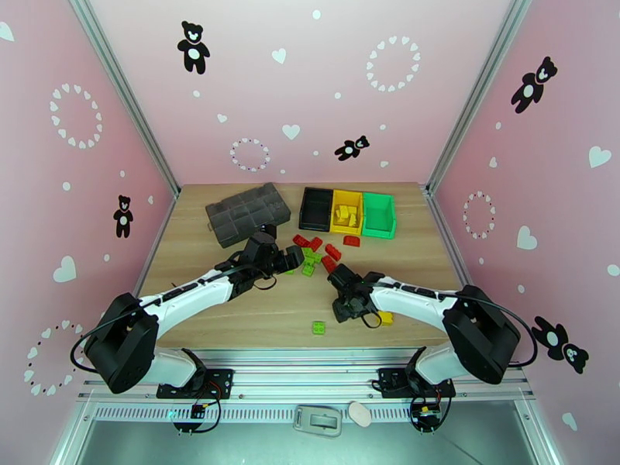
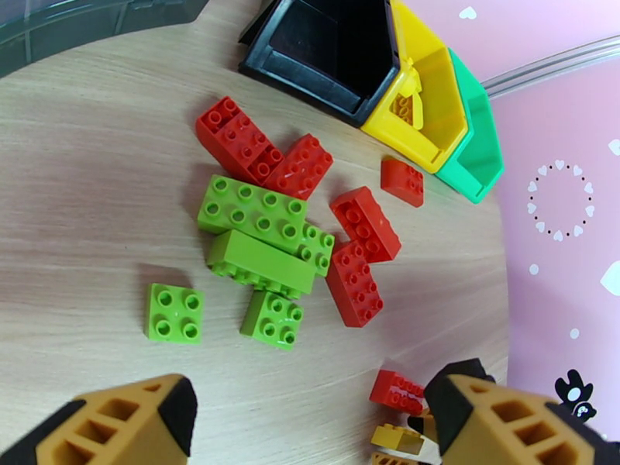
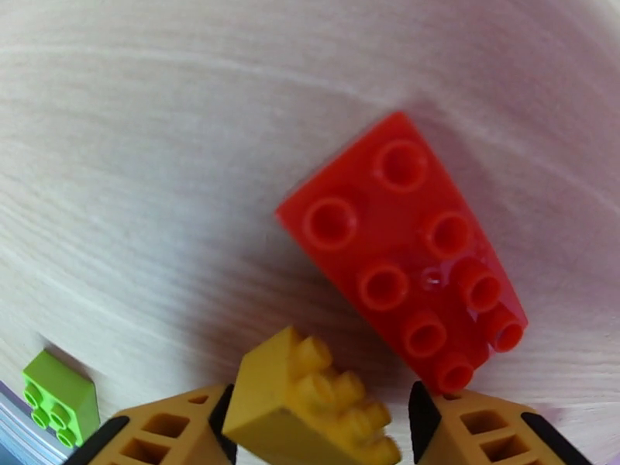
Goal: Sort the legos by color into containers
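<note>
Your right gripper (image 3: pixel 322 404) has a yellow brick (image 3: pixel 298 393) between its jaws; your left gripper (image 2: pixel 314 397) hangs spread wide.
The brick leans on one finger with a sliver of gap at the other, so you cannot tell whether it is pinched. A red brick (image 3: pixel 403 249) lies just beyond on the table (image 3: pixel 155 149). Loose red and green legos (image 2: pixel 263 242) lie ahead of your left gripper, the containers (image 1: pixel 363 215) beyond them.

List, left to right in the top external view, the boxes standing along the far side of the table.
dark-grey organizer box → black bin → yellow bin → green bin
</note>
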